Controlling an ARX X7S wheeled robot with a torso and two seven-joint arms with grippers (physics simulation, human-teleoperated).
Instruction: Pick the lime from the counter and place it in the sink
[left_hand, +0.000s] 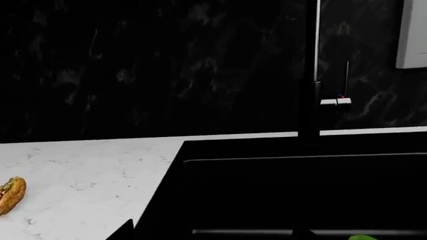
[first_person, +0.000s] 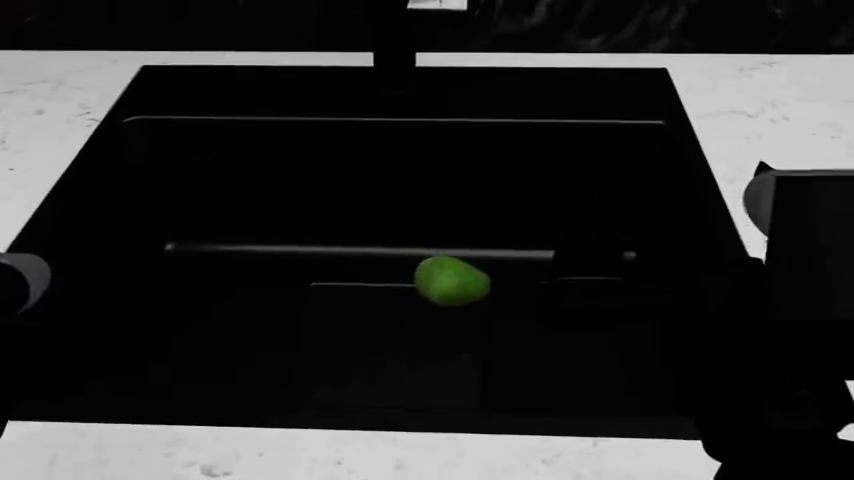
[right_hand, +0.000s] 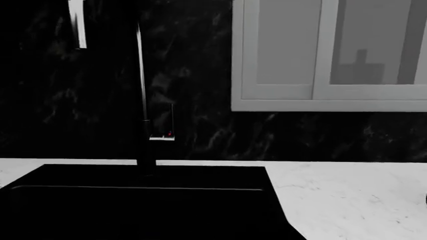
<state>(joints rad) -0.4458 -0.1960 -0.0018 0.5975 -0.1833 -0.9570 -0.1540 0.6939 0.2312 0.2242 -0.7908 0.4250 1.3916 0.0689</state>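
Note:
The lime (first_person: 451, 280) lies free inside the black sink (first_person: 400, 95), just in front of the thin grey bar (first_person: 334, 250). A sliver of the lime shows at the edge of the left wrist view (left_hand: 362, 237). My left gripper (left_hand: 213, 234) hangs over the basin with its two dark fingertips (left_hand: 131, 222) set wide apart and nothing between them; the lime is outside them. My right arm (first_person: 801, 260) stands at the sink's right side. Its black gripper is lost against the dark basin. The white counter (first_person: 67, 100) surrounds the sink.
A black faucet (left_hand: 310, 100) rises at the back of the sink, also seen in the right wrist view (right_hand: 143, 100). A browned bread piece (left_hand: 10, 195) lies on the counter (left_hand: 87, 175) left of the sink. A white cabinet (right_hand: 320, 55) hangs on the dark wall.

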